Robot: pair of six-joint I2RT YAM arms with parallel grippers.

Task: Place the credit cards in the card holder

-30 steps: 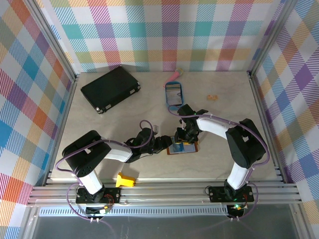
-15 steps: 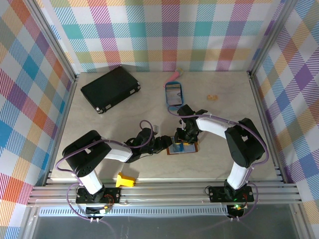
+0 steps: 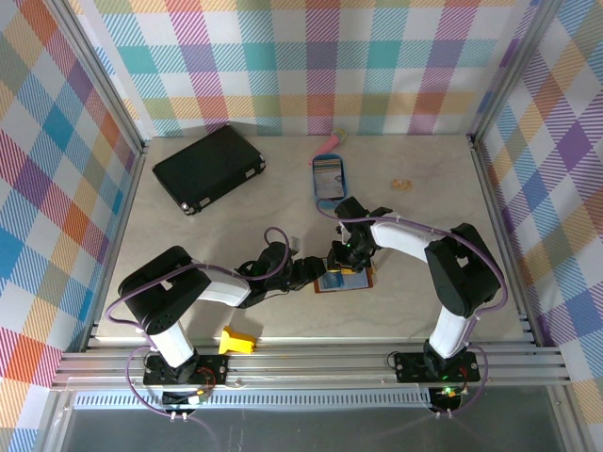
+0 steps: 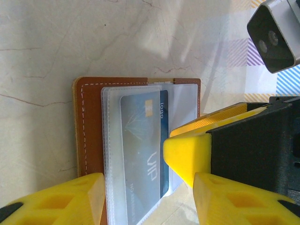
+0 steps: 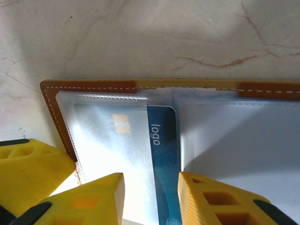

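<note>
Pressing one fingertip [image 4: 180,145] against the free edge of a dark blue credit card [image 5: 161,136], the right end effector [image 5: 149,187] is standing part-open, clamping nothing, apparently to push the card into a clear sleeve [image 5: 98,140]. Beneath it, the brown card holder [image 5: 89,86] is lying open on the table [image 5: 140,37]. Opposite, the left end effector [image 4: 147,187] is straddling the card holder, half-open, seemingly steadying it. The card's white print is reading "logo".

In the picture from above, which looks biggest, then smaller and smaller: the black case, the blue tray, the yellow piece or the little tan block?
1. black case
2. blue tray
3. yellow piece
4. tan block
</note>
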